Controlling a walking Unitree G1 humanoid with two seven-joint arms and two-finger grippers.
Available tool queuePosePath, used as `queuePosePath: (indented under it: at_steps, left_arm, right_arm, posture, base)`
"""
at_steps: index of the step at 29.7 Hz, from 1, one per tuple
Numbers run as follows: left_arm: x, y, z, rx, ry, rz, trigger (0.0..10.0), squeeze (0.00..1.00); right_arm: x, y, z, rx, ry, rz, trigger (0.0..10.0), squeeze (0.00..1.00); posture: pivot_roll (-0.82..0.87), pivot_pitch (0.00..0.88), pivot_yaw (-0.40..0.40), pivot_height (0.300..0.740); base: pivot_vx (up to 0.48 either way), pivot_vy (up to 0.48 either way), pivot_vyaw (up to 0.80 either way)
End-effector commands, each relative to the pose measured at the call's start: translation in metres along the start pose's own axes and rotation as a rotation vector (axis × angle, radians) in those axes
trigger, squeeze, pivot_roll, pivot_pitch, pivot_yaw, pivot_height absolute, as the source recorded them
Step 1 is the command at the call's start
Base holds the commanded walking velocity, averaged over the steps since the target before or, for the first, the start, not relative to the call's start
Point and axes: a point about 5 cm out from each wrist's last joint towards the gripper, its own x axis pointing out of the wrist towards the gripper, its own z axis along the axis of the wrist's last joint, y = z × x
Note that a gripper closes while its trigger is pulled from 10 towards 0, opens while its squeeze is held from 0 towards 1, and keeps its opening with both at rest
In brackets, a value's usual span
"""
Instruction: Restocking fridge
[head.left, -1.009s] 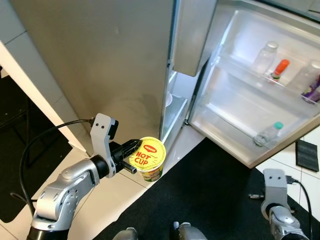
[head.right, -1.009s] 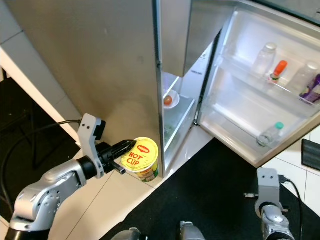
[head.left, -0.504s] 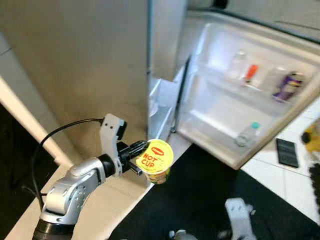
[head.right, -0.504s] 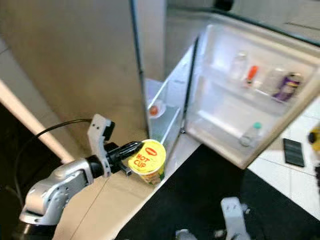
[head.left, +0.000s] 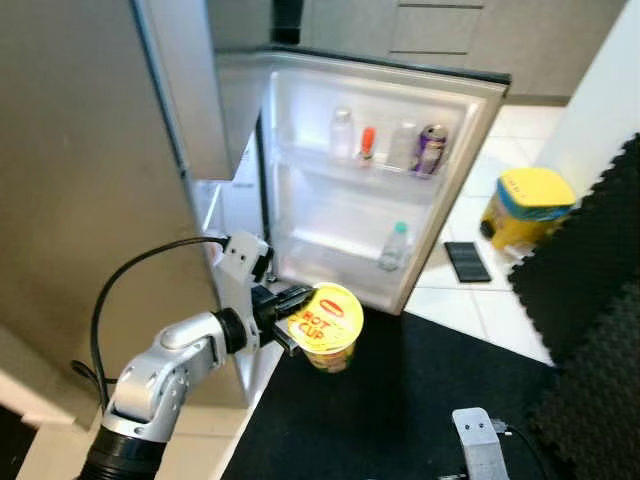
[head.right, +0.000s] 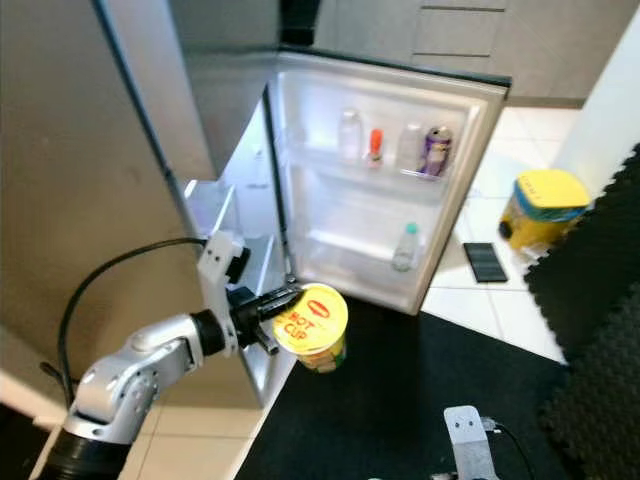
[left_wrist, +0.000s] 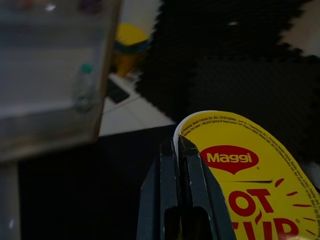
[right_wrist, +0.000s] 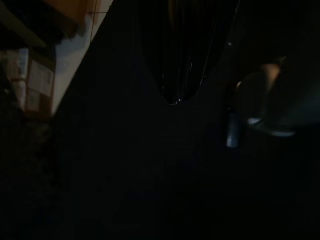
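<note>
Left eye view: camera has swung; open fridge door (head.left: 380, 190) now beyond the left gripper (head.left: 298, 300), which stays clamped on the noodle cup (head.left: 327, 325) rim. Right gripper's fingers: cannot tell.

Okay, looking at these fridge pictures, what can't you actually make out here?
- Fridge interior shelves: the head views see them edge-on, mostly hidden behind the steel side wall.
- Labels on the door-shelf bottles and can: too small to read.
- Noodle cup body in the left wrist view: cut off by the edge; the left gripper covers part of the lid.
- Right gripper: the right wrist view is too dark.
</note>
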Motion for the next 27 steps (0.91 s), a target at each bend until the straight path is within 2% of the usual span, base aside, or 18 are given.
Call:
queuePosePath:
  at_steps: [1,8,23,27]
  left_arm:
    - [0.002,0.001,-0.003,0.015,0.006,0.0,10.0,0.0]
    - [0.004,0.003,-0.005,0.054,0.017,0.015,10.0,0.0]
    - [0.009,0.003,-0.01,0.06,0.007,0.045,10.0,0.0]
    - [0.012,0.004,-0.011,0.057,-0.007,0.073,10.0,0.0]
  right_arm:
    - [-0.002,0.004,-0.011,0.006,0.042,0.012,10.0,0.0]
    - [-0.003,0.007,-0.017,0.001,0.063,0.023,10.0,0.0]
    - [-0.003,0.007,-0.018,-0.01,0.073,0.032,10.0,0.0]
    - [-0.003,0.007,-0.016,-0.021,0.062,0.037,10.0,0.0]
  posture:
    - [0.07,0.047,0.001,0.74]
    - [0.07,0.036,0.0,0.74]
    - [0.07,0.027,-0.004,0.74]
    - [0.07,0.026,-0.005,0.74]
  base:
    - [0.0,0.0,-0.77]
    - [0.0,0.0,-0.77]
    - [0.0,0.0,-0.78]
    - [0.0,0.0,0.0]
